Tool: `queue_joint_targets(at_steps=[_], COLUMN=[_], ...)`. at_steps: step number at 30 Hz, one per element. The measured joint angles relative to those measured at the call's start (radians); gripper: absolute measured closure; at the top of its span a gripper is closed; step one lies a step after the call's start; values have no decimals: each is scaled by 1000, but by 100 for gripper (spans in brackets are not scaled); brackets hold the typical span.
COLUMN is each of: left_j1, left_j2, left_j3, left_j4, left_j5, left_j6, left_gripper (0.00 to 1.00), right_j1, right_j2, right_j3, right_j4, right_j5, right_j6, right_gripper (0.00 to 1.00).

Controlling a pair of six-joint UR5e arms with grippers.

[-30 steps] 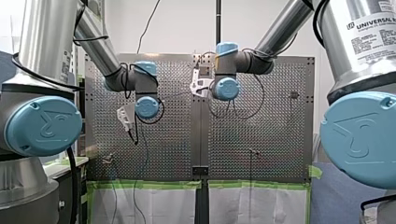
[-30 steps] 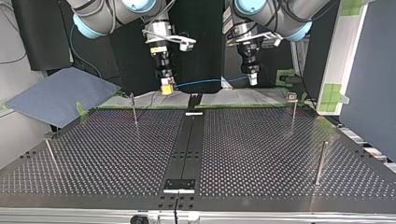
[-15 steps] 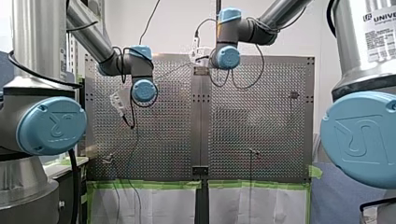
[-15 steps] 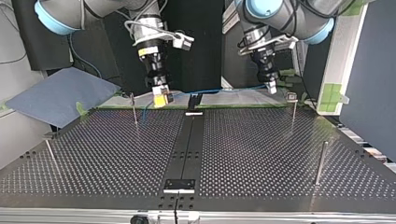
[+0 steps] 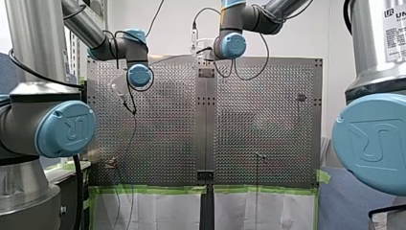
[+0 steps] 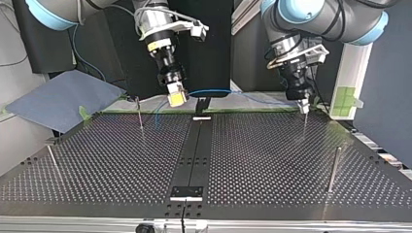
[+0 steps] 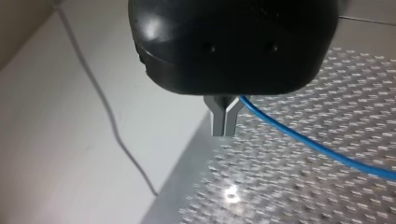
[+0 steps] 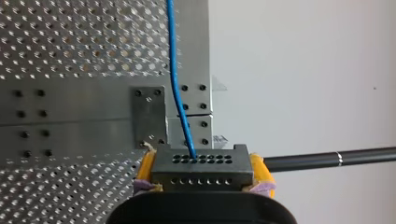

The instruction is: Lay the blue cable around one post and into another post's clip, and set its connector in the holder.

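Two arms reach over the perforated counter [image 6: 267,160], each with one claw. Reading the top view as a dial centred on the counter's middle, the right claw [image 6: 176,98] hangs at about eleven o'clock near the far edge; the left claw [image 6: 303,106] hangs at about two o'clock; one blue cable [image 6: 214,91] is strung in the air between them.

In the right wrist view, two yellow pads [image 8: 145,166] are clamped on either side of one dark connector [image 8: 203,164] with two rows of small holes; the cable leaves its face and runs straight ahead of the claw, over the counter's central strip. In the left wrist view, two metal fingers [image 7: 218,122] are closed together, empty; the cable trails off beside them above the counter.

I count four thin posts on the counter: the nine o'clock post [image 6: 52,162]; the ten o'clock post [image 6: 139,114]; the two o'clock post [image 6: 305,127]; the three o'clock post [image 6: 334,167]. The left claw's tip only lines up with the two o'clock post in the top view; it is high in the air, away from it.
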Motion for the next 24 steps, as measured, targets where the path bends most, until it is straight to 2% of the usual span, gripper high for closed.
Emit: queue_joint_targets(at_steps=[5, 8, 15, 20, 24], left_j1=[44, 70, 138, 167, 182], left_j2=[44, 70, 138, 161, 152], left_j3=[19, 35, 99, 150, 175], left_j4=[-44, -70, -139, -190, -224], left_j5=[13, 5, 1, 32, 61], left_j6=[-35, -48, -53, -45, -42], left_gripper=[100, 100, 100, 100, 100], right_j1=[16, 22, 29, 38, 52], right_j2=[27, 32, 53, 81, 109], right_j3=[0, -4, -31, -68, -99], right_j4=[-2, -8, -10, -6, 4], right_j5=[1, 2, 2, 5, 14], right_j6=[-6, -5, -8, -8, -10], right_gripper=[100, 100, 100, 100, 100])
